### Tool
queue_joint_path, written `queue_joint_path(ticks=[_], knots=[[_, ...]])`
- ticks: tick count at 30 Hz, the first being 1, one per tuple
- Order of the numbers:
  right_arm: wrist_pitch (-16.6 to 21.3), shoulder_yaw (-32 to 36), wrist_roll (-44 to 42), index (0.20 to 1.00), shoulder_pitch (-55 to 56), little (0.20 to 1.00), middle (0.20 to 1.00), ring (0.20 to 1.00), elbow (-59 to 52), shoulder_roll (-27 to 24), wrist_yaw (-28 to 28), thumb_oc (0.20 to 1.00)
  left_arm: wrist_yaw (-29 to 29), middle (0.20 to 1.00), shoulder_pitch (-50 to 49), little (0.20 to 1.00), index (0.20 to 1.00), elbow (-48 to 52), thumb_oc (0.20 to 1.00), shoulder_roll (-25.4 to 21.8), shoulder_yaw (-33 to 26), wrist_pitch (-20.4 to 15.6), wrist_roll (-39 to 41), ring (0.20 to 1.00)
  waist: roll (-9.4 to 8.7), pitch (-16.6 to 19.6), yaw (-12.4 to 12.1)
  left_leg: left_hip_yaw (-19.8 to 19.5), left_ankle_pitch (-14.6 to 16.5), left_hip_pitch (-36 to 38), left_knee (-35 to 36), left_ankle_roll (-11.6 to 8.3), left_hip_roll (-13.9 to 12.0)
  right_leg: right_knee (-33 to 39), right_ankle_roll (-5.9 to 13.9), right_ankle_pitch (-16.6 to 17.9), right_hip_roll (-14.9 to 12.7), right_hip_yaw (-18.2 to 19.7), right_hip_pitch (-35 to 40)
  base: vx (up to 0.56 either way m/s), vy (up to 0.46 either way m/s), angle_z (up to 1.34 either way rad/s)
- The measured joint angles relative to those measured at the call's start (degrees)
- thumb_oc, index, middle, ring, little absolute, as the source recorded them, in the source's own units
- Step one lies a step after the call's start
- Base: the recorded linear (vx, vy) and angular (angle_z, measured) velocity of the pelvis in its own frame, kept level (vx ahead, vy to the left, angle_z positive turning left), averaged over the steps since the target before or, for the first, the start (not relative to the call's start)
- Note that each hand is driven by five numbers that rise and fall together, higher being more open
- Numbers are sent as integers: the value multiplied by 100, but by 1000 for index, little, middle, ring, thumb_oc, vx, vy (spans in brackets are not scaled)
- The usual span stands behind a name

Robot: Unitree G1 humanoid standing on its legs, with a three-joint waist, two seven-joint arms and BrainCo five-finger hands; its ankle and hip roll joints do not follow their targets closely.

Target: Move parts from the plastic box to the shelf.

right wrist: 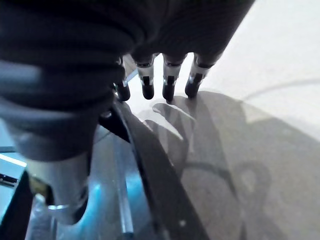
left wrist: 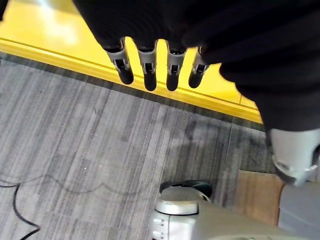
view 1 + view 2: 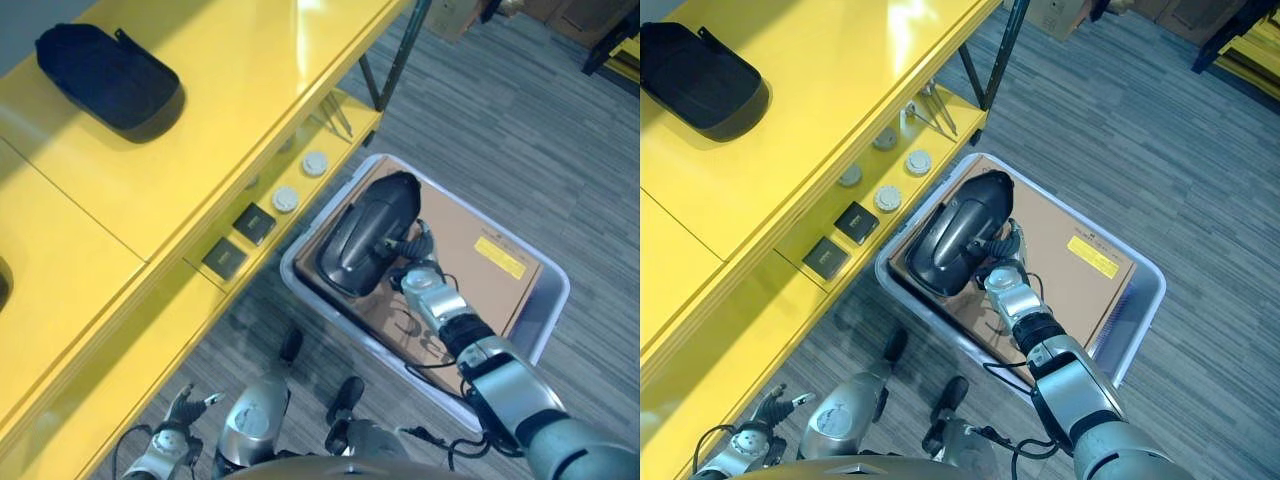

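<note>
A long black moulded part (image 3: pixel 365 235) sits tilted over the left end of the pale plastic box (image 3: pixel 555 285) on the floor, above the brown cardboard (image 3: pixel 470 250) that lies in it. My right hand (image 3: pixel 420 262) is at the part's right edge. In the right wrist view that black edge (image 1: pixel 150 165) runs between the thumb and the fingers (image 1: pixel 170 80), but the hand is still open. A second black part (image 3: pixel 105 75) lies on the yellow shelf top (image 3: pixel 230 90). My left hand (image 3: pixel 178 418) hangs low by the shelf front, its fingers (image 2: pixel 150 70) straight.
The lower shelf board (image 3: pixel 180 330) carries four white discs (image 3: pixel 286 199), two black square pieces (image 3: pixel 254 223) and thin metal tools (image 3: pixel 338 118). A dark shelf post (image 3: pixel 400 50) stands behind the box. Grey carpet (image 3: pixel 540 130) lies open to the right.
</note>
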State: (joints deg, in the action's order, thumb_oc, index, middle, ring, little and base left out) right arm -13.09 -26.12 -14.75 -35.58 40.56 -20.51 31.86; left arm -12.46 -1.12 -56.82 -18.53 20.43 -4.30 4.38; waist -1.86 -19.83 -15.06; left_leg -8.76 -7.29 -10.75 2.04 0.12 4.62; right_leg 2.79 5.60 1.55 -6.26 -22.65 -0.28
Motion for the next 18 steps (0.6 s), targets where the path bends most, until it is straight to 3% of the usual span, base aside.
queue_joint_path(ticks=[2, 4, 5, 8, 12, 18], knots=[[-14, -74, 177, 1000, 69, 1000, 1000, 1000, -21, -7, -14, 1000, -11, 1000, 42, 1000, 1000, 1, 1000, -3, -2, 0, 0, 1000, -14, -9, 21, -4, 1, -13, 1, -1, -4, 1, 0, 0, 6, 0, -4, -46, -28, 0], [-14, -120, 374, 426, 129, 426, 426, 426, -81, -16, -45, 426, -66, 1000, 55, 1000, 1000, 24, 1000, -11, -2, 12, 1, 1000, -45, -29, 37, -4, 1, -26, 2, -2, -11, 2, 0, 0, 12, 0, -19, -39, -30, 0], [-13, -179, 440, 200, 171, 200, 200, 200, -146, -45, -52, 200, -107, 1000, 56, 1000, 1000, 59, 1000, -12, -4, 22, 1, 1000, -70, -47, 54, -4, 3, -25, 4, -4, -13, 1, 0, 0, 13, 0, -20, -70, -65, 0], [-12, -195, 642, 200, 302, 200, 200, 200, -391, -178, -63, 200, -129, 1000, 100, 1000, 1000, 220, 1000, -87, -8, 106, 2, 1000, -190, -109, 106, -6, 3, -71, 6, -5, -22, -5, 1, -1, 17, 6, -74, -55, -57, 0], [78, -195, 801, 200, 405, 200, 200, 200, -409, -248, -91, 200, -197, 1000, 280, 1000, 1000, 220, 1000, -110, -5, 146, 2, 1000, -223, -120, 153, -4, 0, -90, 5, -5, -22, -10, 0, 0, 16, 13, -97, -34, -48, -1], [503, -132, 796, 200, 634, 200, 200, 200, -364, -248, -87, 200, -218, 1000, 401, 1000, 1000, 246, 1000, -122, -5, 195, -4, 1000, -233, -114, 259, 43, 4, -31, 28, -6, -29, -24, -1, 1, 8, 54, -67, -7, -33, -3]])
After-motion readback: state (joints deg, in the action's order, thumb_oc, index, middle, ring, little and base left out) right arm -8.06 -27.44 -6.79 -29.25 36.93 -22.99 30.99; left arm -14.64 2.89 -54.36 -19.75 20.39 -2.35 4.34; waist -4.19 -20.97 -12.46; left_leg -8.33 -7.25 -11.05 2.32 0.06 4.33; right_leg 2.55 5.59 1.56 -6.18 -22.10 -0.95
